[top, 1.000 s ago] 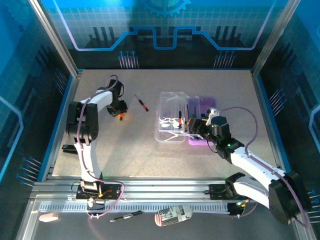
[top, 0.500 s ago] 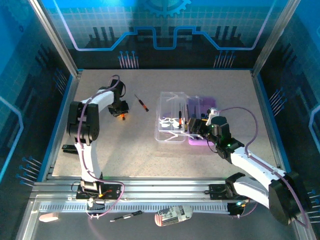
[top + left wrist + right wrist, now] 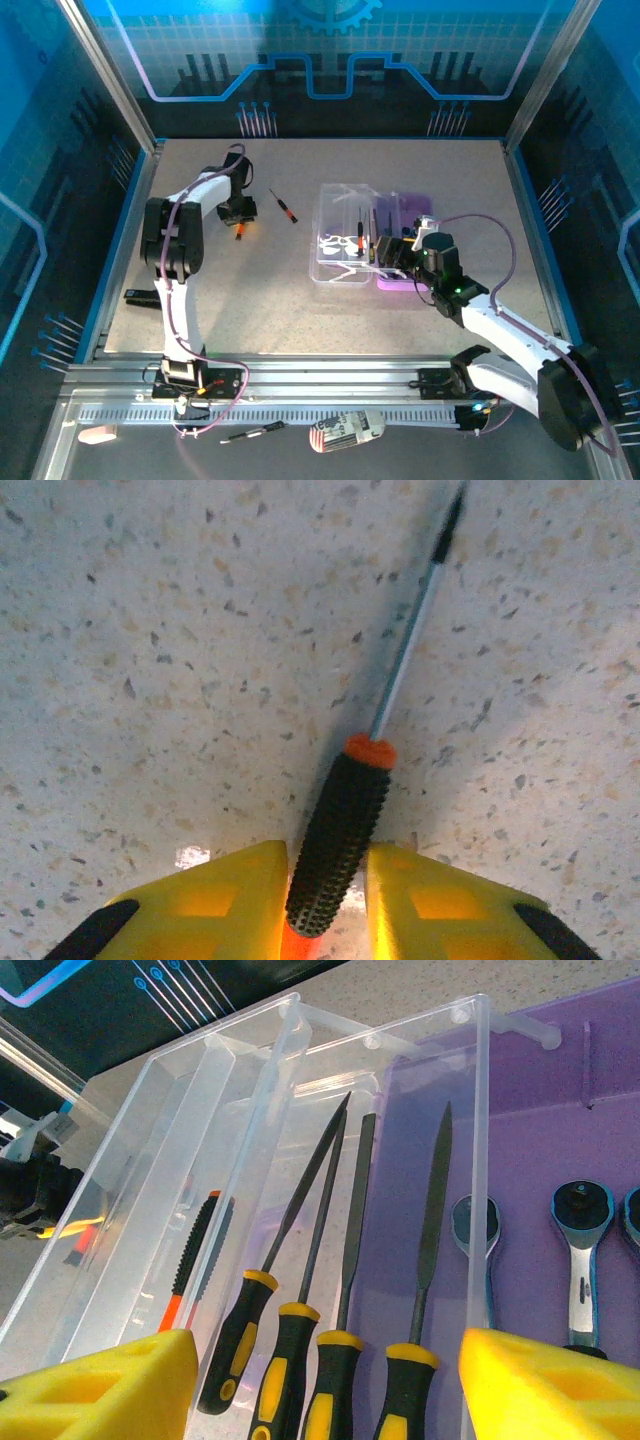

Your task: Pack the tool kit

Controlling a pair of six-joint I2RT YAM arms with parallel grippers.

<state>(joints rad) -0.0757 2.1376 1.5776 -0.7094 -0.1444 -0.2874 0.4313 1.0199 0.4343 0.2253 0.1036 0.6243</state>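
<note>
Only the left arm has moved: its elbow has risen and stretched toward the far edge, while the left gripper has hardly shifted over the far-left part of the table. The right arm and the kit have stayed put.

The left gripper is clenched on the middle of a screwdriver's handle. Its black knurled handle is pinched between the yellow fingers, and the shaft points away along the table. Holding the middle of the handle leaves the shaft free, which would likely suit sliding it into the kit tip first. Whether it is off the surface cannot be told.

The kit lies open right of centre, with its clear lid flat on the left and its purple base on the right. The right gripper stands released and wide at the kit's near edge, grasping nothing. It probably waits there to steady the box or tidy its contents.

Two screwdrivers are on the table outside the kit: the held one and a second screwdriver lying loose between the left gripper and the kit. Inside, four yellow-collared tools lie side by side. One orange-collared driver lies apart in the clear half. Two ratchet heads show fully, with a third at the picture's edge. One spare driver lies on the front rail.
</note>
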